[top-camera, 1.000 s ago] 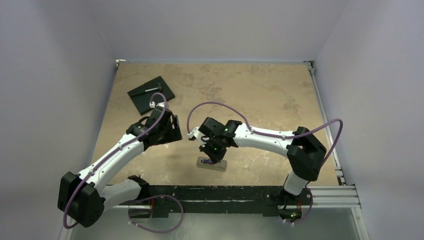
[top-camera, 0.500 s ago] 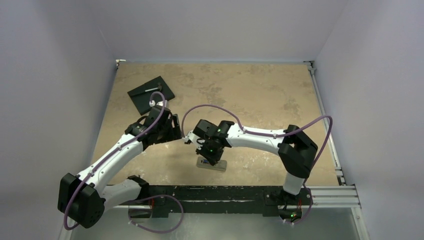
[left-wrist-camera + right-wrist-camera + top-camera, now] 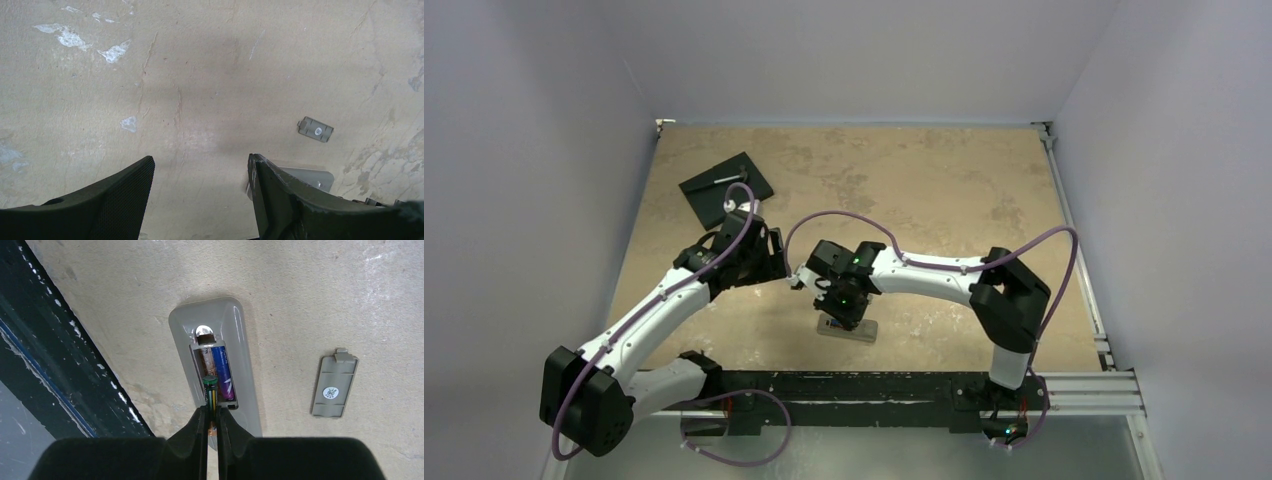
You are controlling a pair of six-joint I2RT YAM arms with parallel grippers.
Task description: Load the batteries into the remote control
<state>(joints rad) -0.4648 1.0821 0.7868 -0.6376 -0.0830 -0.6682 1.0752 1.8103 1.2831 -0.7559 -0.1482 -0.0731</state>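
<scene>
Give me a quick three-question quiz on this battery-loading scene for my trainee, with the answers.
1. True or false: the left gripper is shut on something.
2. The right gripper holds one battery; how many already lie in the remote?
3. Where is the battery cover? A on the remote, B on the table beside it, C in the right gripper.
Key: 1 false; 2 one, the purple battery; 3 B.

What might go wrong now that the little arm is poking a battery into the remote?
The right gripper pinches the dark battery only near one end, seemingly angled over the free slot beside the purple battery. It may slip or jam rather than seat.

Nothing holds the remote control down, since the left gripper hangs open away from it. A push might slide it.
</scene>
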